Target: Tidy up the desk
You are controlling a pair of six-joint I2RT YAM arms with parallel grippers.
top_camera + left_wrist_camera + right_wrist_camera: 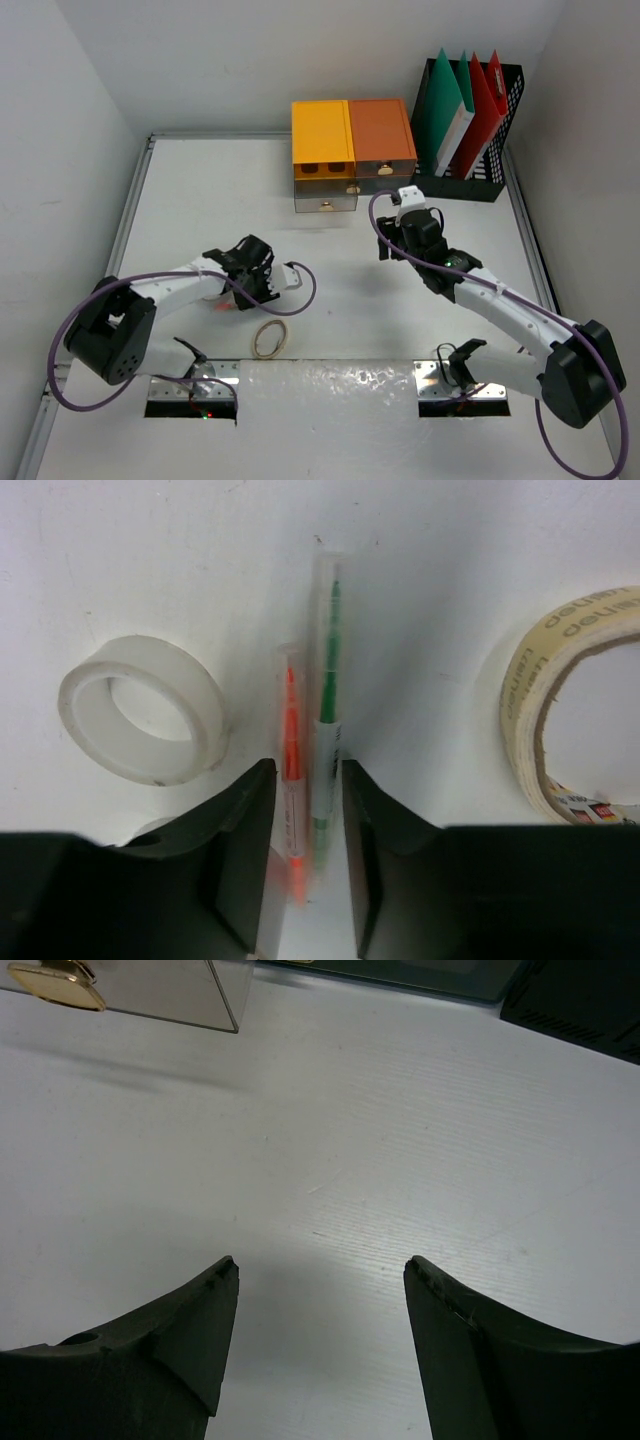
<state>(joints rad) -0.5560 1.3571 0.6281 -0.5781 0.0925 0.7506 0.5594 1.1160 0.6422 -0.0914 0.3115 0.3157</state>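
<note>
The white desk [200, 190] carries my two arms. My left gripper [262, 275] is low over the desk at the near left. In the left wrist view its jaws [309, 780] are part open around an orange pen [291, 730] and a green pen [329, 670] lying side by side. A clear tape roll [140, 725] lies left of the pens. A beige tape roll [560, 700] lies to their right and also shows in the top view [270, 340]. My right gripper [405, 225] is open and empty over bare desk [320, 1270].
Yellow and orange drawer boxes [350, 135] stand at the back on clear drawers with gold handles [325, 200]; one drawer corner shows in the right wrist view [130, 985]. A black file holder [470, 110] with green and red folders stands at the back right.
</note>
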